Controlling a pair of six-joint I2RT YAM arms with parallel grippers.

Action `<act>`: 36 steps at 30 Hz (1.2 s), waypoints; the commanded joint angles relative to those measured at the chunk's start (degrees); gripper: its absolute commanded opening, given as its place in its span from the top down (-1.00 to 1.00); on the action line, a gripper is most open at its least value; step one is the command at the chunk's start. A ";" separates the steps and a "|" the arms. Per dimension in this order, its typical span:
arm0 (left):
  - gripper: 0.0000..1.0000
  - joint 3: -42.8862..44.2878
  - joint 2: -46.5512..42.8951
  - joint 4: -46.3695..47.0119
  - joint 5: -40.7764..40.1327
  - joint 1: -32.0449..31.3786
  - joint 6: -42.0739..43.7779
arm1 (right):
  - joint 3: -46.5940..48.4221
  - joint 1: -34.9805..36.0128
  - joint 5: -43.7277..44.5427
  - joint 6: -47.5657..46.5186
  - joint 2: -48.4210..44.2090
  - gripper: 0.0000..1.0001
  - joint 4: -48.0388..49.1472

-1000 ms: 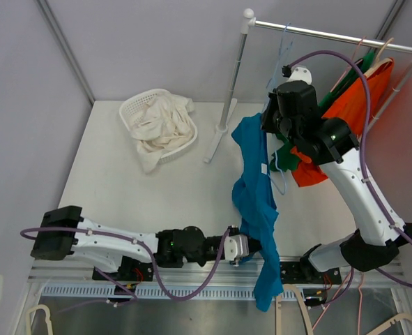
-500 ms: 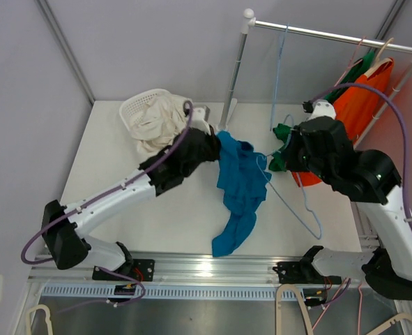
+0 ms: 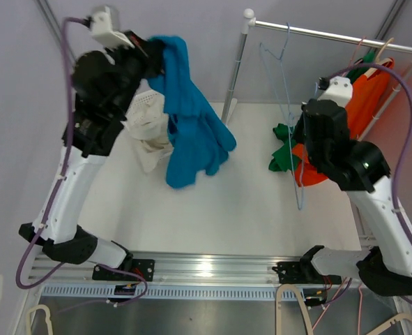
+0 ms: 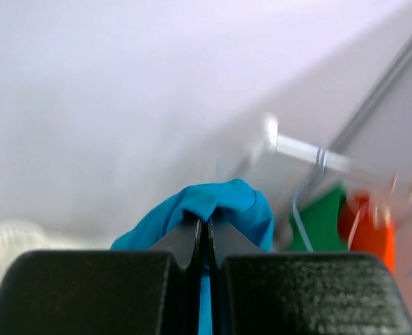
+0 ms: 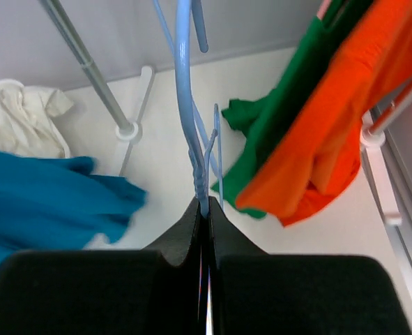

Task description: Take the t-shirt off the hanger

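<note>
T-shirt (image 3: pixel 189 122): half a second ago we saw it low over the bench (image 3: pixel 233 202); now it hangs high by the laundry basket (image 3: pixel 144 106).
Left claw (image 4: pixel 204 230): closed tight on the shirt's top fold, cloth dangling below.
Right claw (image 5: pixel 205 209): pinched on the bare blue hanger (image 5: pixel 183 84), well apart.

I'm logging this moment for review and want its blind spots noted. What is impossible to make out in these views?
Top external: the basket is mostly covered by the left arm and the blue t-shirt.
Top external: the right pincer hides under its own wrist.
Right wrist: the hanger hook is cut off by the top edge.
Left wrist: everything behind the left pincer is blurred.
</note>
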 commanded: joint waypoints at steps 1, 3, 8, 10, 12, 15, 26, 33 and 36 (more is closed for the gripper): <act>0.99 10.94 3.49 6.36 4.68 6.05 6.62 | 1.93 -5.59 -2.62 -7.28 3.42 1.00 13.47; 0.99 15.40 6.74 11.78 6.11 8.79 7.76 | 2.81 -10.49 -6.57 -9.74 5.52 1.00 17.86; 0.99 19.83 14.47 22.35 12.97 17.41 8.65 | 13.00 -17.81 -13.26 -12.91 14.14 1.00 20.17; 0.99 23.58 20.00 22.37 16.12 20.04 5.50 | 14.85 -19.48 -16.07 -15.01 17.65 1.00 23.06; 0.99 24.40 23.43 21.84 18.58 21.10 2.25 | 15.56 -20.45 -18.10 -16.60 19.76 1.00 28.05; 0.99 20.37 27.40 21.49 16.07 21.28 0.48 | 18.87 -22.82 -24.15 -18.02 22.48 1.00 30.37; 0.99 0.86 31.71 -2.06 -9.08 21.28 -16.31 | 27.10 -23.53 -32.44 -11.87 28.68 1.00 14.10; 0.99 -6.98 31.62 -5.66 -9.62 21.28 -23.34 | 1.25 -21.42 -30.68 -8.44 14.16 1.00 21.75; 0.99 -6.63 31.97 -9.53 -8.39 21.28 -25.80 | -1.05 -20.90 -31.99 -7.74 12.74 1.00 20.80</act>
